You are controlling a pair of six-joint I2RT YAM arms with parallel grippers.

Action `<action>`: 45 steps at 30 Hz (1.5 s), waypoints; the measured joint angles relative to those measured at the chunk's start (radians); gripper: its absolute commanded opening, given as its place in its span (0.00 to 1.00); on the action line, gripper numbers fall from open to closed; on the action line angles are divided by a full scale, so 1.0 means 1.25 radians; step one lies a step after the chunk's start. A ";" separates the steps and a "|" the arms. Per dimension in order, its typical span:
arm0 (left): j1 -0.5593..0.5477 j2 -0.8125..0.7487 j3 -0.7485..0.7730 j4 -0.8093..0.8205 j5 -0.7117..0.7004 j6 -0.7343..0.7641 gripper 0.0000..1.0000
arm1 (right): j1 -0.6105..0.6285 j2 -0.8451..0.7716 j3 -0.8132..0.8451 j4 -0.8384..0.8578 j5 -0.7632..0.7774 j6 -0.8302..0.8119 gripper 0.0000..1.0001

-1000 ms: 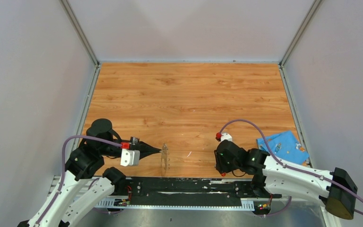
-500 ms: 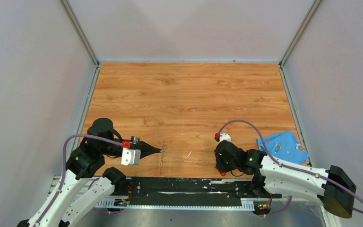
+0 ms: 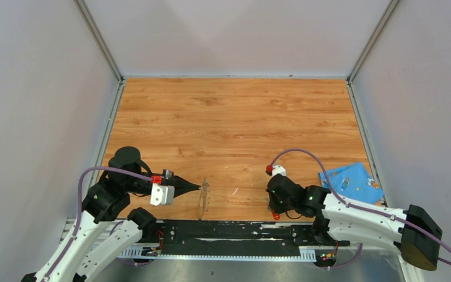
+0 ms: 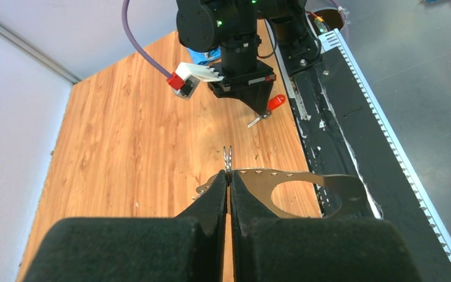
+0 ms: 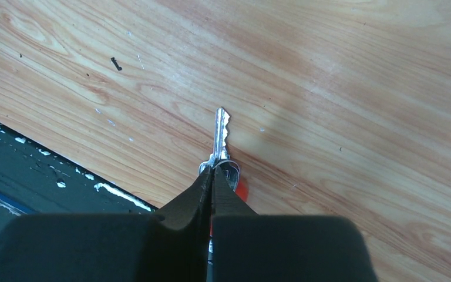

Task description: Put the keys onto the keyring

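- Left jaws are clenched on the rim of the big, thin grey metal keyring with the jagged outer edge [image 4: 293, 175]. They hold it stood up on edge at about 7 o'clock of the wooden worktop [image 3: 241, 129]. My guess is that's so the ring's open middle faces the other arm and a key can be brought to it.
- Can't tell whether the ring's lower edge touches the wood or hangs over it.
- Right jaws are grasping the tiny metal key with the red plastic tag [image 5: 220, 132] down at 5 o'clock, close to the near edge. The pinch is right by the head, so the toothed blade sticks out free in front. From the left wrist camera that blade looks aimed roughly toward the ring.
- Key and ring are well apart, with a thin white sliver [image 3: 234, 191] lying on the wood between them.
- A blue cloth [image 3: 361, 175] sits at 4 o'clock with something small on it. It may be the other key, but it's too tiny to call.
- Nothing's on the ring yet, so I'd say it's early days.
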 measured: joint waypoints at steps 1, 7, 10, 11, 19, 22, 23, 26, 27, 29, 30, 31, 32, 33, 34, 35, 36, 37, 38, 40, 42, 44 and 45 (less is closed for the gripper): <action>0.000 0.000 0.000 0.000 0.000 0.000 0.00 | 0.000 -0.001 0.000 -0.001 -0.001 -0.002 0.00; 0.000 0.001 0.000 0.000 0.005 -0.012 0.00 | 0.000 -0.027 0.026 -0.006 -0.029 -0.059 0.00; 0.000 0.010 0.000 0.000 0.014 -0.020 0.00 | 0.000 -0.053 0.062 0.002 -0.058 -0.119 0.00; 0.000 0.016 0.000 0.000 0.017 -0.021 0.00 | 0.000 -0.059 0.080 0.009 -0.071 -0.143 0.00; 0.000 0.035 0.000 0.000 0.041 -0.034 0.00 | 0.008 -0.056 0.191 0.070 -0.184 -0.315 0.00; 0.000 0.040 0.001 0.001 0.062 -0.043 0.00 | 0.015 -0.041 0.240 0.095 -0.226 -0.390 0.00; 0.000 0.044 0.001 0.001 0.068 -0.048 0.00 | 0.018 -0.032 0.263 0.102 -0.241 -0.421 0.00; 0.000 0.069 0.006 0.001 0.089 -0.063 0.00 | 0.023 0.005 0.334 0.131 -0.295 -0.510 0.00; 0.000 0.077 0.008 0.001 0.094 -0.066 0.00 | 0.024 0.016 0.352 0.142 -0.310 -0.531 0.00; 0.000 0.087 0.009 0.002 0.102 -0.071 0.00 | 0.030 0.042 0.396 0.157 -0.345 -0.581 0.00; 0.000 0.091 0.010 0.002 0.107 -0.072 0.00 | 0.032 0.053 0.414 0.164 -0.358 -0.601 0.00; 0.000 0.093 0.013 0.002 0.110 -0.074 0.00 | 0.034 0.063 0.430 0.168 -0.371 -0.618 0.00; 0.000 0.095 0.015 0.004 0.113 -0.075 0.00 | 0.038 0.072 0.446 0.174 -0.385 -0.637 0.00; 0.000 0.095 0.018 0.004 0.114 -0.077 0.00 | 0.041 0.078 0.456 0.180 -0.394 -0.650 0.00; 0.000 0.095 0.020 0.006 0.116 -0.078 0.00 | 0.045 0.082 0.467 0.187 -0.406 -0.666 0.00; 0.000 0.095 0.025 0.007 0.117 -0.078 0.00 | 0.049 0.085 0.475 0.193 -0.416 -0.679 0.00; 0.000 0.094 0.029 0.008 0.118 -0.080 0.00 | 0.054 0.087 0.483 0.198 -0.426 -0.691 0.00; 0.000 0.093 0.033 0.011 0.120 -0.081 0.00 | 0.059 0.088 0.491 0.203 -0.435 -0.703 0.00; 0.000 0.092 0.037 0.013 0.121 -0.082 0.00 | 0.066 0.091 0.500 0.204 -0.440 -0.714 0.00; 0.000 0.091 0.045 0.018 0.127 -0.085 0.00 | 0.083 0.097 0.521 0.207 -0.449 -0.737 0.00; 0.000 0.091 0.056 0.022 0.130 -0.087 0.00 | 0.101 0.104 0.542 0.207 -0.454 -0.761 0.00; 0.000 0.091 0.068 0.026 0.136 -0.089 0.00 | 0.117 0.111 0.566 0.206 -0.457 -0.787 0.00; 0.000 0.091 0.074 0.028 0.139 -0.089 0.00 | 0.124 0.114 0.577 0.206 -0.457 -0.800 0.00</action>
